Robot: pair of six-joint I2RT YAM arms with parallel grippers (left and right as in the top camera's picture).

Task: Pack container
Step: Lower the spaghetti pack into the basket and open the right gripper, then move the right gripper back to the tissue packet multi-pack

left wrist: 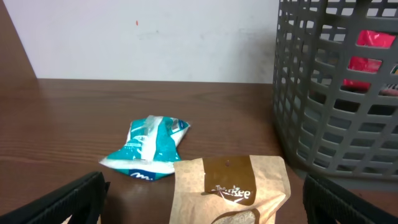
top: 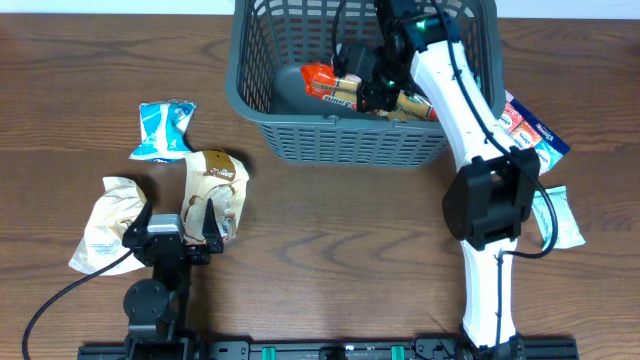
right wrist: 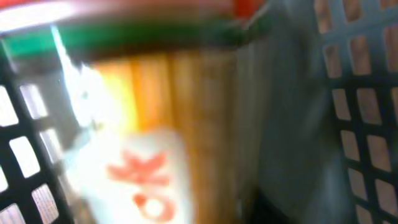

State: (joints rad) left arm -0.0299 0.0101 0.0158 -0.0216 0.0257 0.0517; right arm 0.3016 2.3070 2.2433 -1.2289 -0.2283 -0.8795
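I count one grey basket (top: 340, 150) on my screen. Inside it I can make out one packet, orange (top: 322, 80) and gold (top: 415, 106). The arm covers part of the floor, so I can't tell if there are more.

Out on the table I count five packets. Three are on the left side: one teal-and-white packet (top: 165, 130), one brown-topped paper pouch (top: 215, 180) and one cream pouch (top: 105, 225). Two are on the right side: one red-and-blue packet (top: 525, 125) and one pale blue packet (top: 560, 215). That makes six packets in view.

There are two arms, a left arm (top: 150, 300) and a right arm (top: 460, 100).
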